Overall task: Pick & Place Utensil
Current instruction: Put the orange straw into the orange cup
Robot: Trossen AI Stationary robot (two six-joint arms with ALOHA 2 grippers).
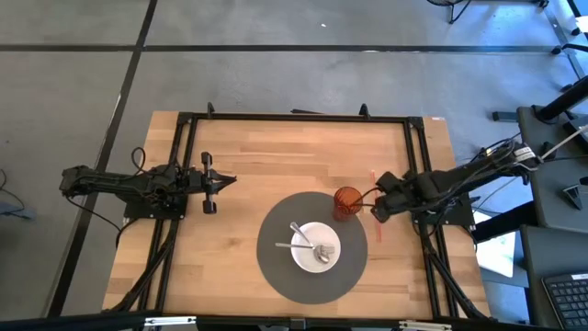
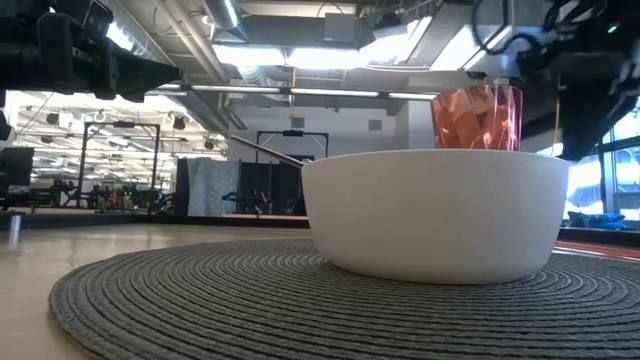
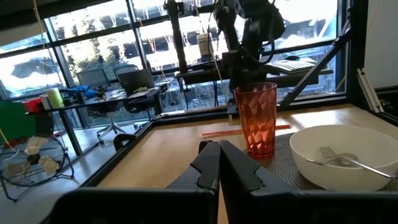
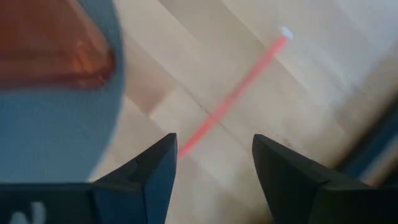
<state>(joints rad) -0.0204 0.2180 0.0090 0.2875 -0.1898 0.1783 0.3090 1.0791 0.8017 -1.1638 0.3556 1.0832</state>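
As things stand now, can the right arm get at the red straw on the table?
Probably yes. The right gripper hangs open right above the red straw, which lies flat on bare wood beside the mat. The orange cup stands close by but not between them. The left gripper waits far off.

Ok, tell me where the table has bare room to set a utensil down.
Bare wood runs between the left gripper and the round mat, and along the far edge beyond the orange cup. It is crowded on the mat: the white bowl holds utensils, and the right gripper hangs over the red straw beside the cup.
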